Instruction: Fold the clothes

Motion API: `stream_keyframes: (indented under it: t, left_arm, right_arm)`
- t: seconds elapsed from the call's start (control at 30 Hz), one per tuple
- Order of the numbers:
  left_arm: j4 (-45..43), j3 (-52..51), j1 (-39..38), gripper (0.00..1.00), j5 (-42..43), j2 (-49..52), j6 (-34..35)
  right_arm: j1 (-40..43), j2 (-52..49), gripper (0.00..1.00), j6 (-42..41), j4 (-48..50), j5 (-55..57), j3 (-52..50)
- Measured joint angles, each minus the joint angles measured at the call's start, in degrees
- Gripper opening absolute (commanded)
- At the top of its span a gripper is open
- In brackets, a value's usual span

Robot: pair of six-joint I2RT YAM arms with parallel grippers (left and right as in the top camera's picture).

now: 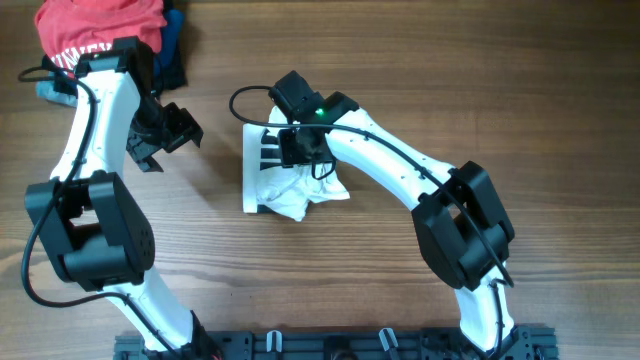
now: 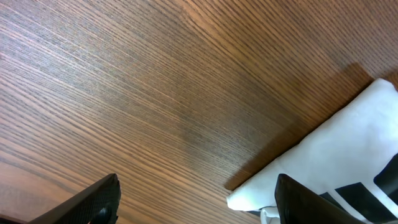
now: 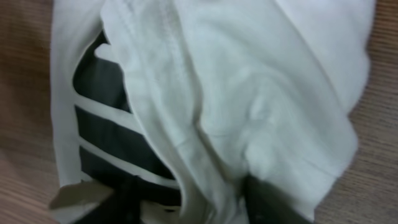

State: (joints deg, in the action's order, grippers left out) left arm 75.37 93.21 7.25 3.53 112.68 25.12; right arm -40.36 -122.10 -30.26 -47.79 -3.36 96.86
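In the overhead view, the white T-shirt (image 1: 290,195) lies near the middle of the table (image 1: 450,80), a little to the left of centre. The right gripper (image 1: 298,160) stands directly over its upper part, and the arm hides some of the cloth. The left gripper (image 1: 168,142) hangs over bare wood to the left of the shirt, apart from it, with its fingers spread and nothing between them. In the upper left corner lies a red shirt (image 1: 100,30) with white letters, and dark garments (image 1: 175,50) lie just beside it, partly under the left arm. The T-shirt looks partly folded: its left part is flat with black bars, and its lower part is a wrinkled bunch.

In the left wrist view, the left gripper (image 2: 198,186) is open over the table (image 2: 155,93). One corner of the T-shirt (image 2: 348,143) comes in at the lower right, next to the right-hand finger. The corner is smooth and white, with black print at the frame edge.

In the right wrist view, the T-shirt (image 3: 249,93) fills nearly the whole frame. A thick fold of it runs down between the two dark fingers of the right gripper (image 3: 199,205) at the bottom edge. The fingers stand apart, but one cannot tell whether they squeeze the fold. The cloth is soft and creased, with black lettering at the left.
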Motion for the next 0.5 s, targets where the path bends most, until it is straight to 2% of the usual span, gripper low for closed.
stream_keyframes:
  t: [0.07,0.1,0.3,0.33,0.37,0.4,0.5]
  left_arm:
    - [0.00,0.00,0.00,0.80,0.02,0.00,0.00]
    - [0.00,0.00,0.00,0.80,0.00,0.00,0.00]
    - [0.00,0.00,0.00,0.80,0.02,0.00,-0.22]
    - [0.00,0.00,0.00,0.80,0.02,0.00,-0.63]
    - [0.02,0.00,0.00,0.80,0.00,0.00,-0.85]
    - [0.00,0.00,0.00,0.80,0.00,0.00,-0.90]
    - [0.00,0.00,0.00,0.80,0.00,0.00,-1.05]
  right_arm:
    - [0.04,0.00,0.11,-0.52,-1.07,1.53,0.00]
    - [0.07,0.00,0.09,-1.09,-1.53,2.54,0.00]
    - [3.21,0.00,0.08,-3.08,-7.58,9.77,0.00]
    - [5.33,0.00,0.14,-3.15,-8.22,10.54,0.00]
    - [6.80,0.00,0.35,-3.13,-9.79,11.21,0.00]
    - [8.04,-0.02,0.44,-2.99,-10.54,11.45,0.00]
    - [12.96,-0.04,0.47,-1.97,-13.09,12.83,0.00]
